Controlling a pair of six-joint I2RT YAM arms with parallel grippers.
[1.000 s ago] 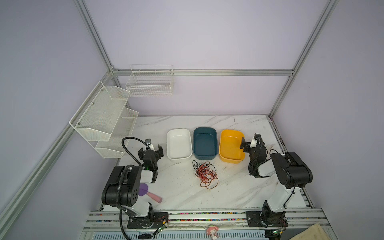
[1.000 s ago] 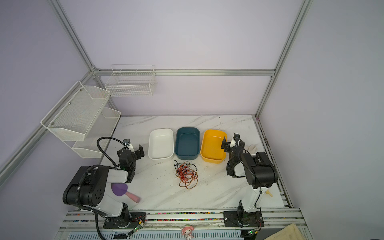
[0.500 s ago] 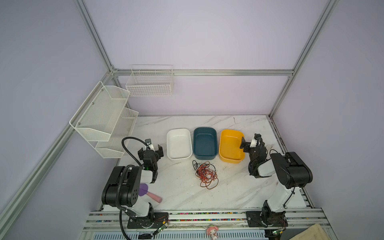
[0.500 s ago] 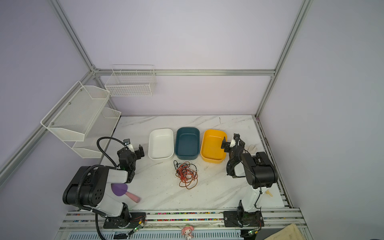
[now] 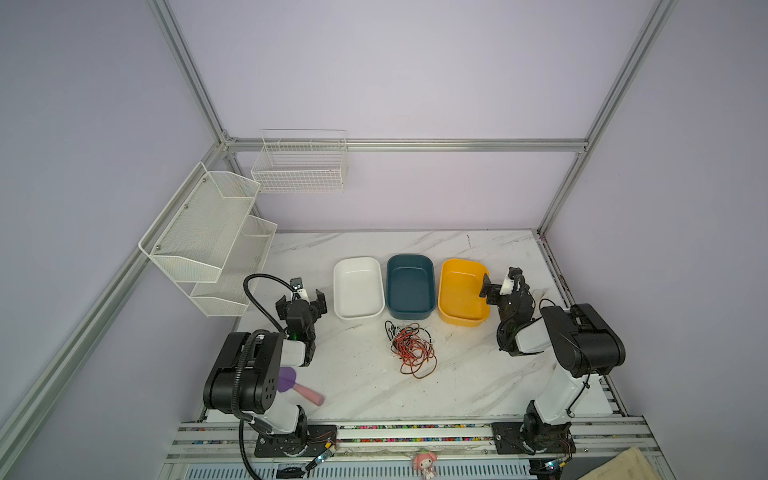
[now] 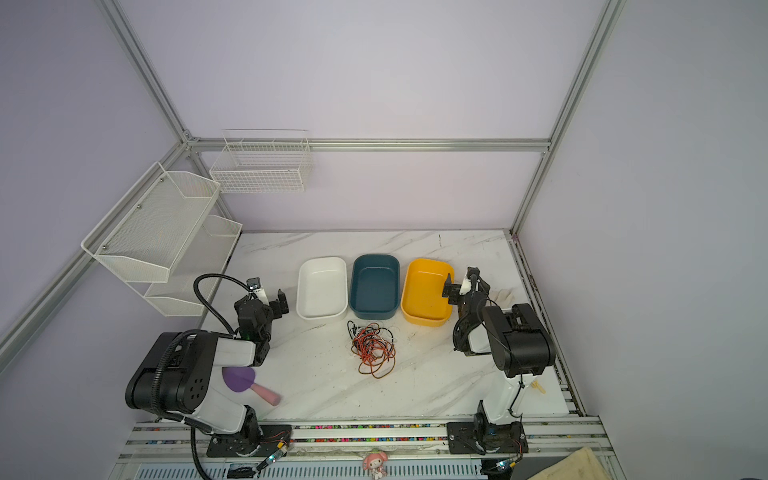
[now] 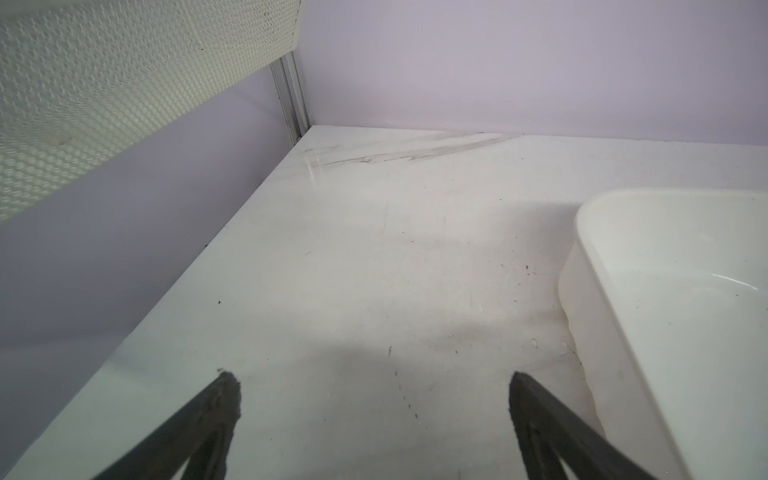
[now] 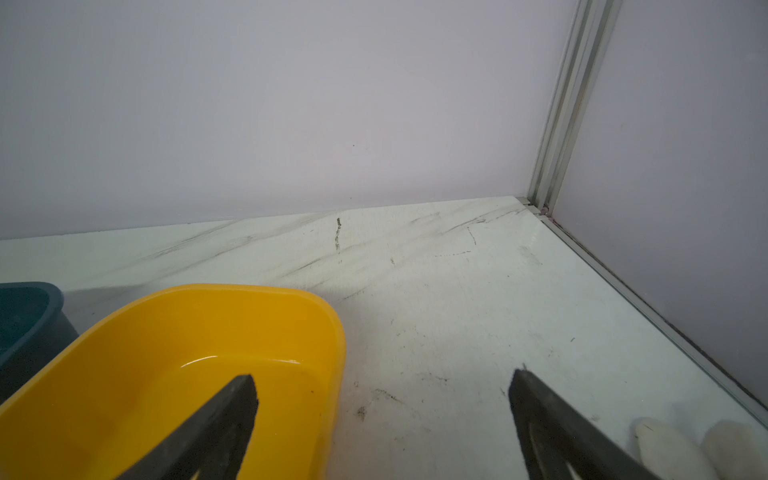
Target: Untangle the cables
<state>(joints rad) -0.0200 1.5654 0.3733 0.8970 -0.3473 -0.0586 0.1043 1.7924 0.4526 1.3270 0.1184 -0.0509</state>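
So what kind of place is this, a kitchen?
Probably a robot lab's test booth, not a kitchen: two robot arms mounted on a rail, plain walls on a metal frame, and a tabletop with three bins and tangled cables.

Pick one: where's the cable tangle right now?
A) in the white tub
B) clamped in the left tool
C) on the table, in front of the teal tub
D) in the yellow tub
C: in both top views the cables lie in a loose heap on the table, just in front of the teal tub, with no tool touching them.
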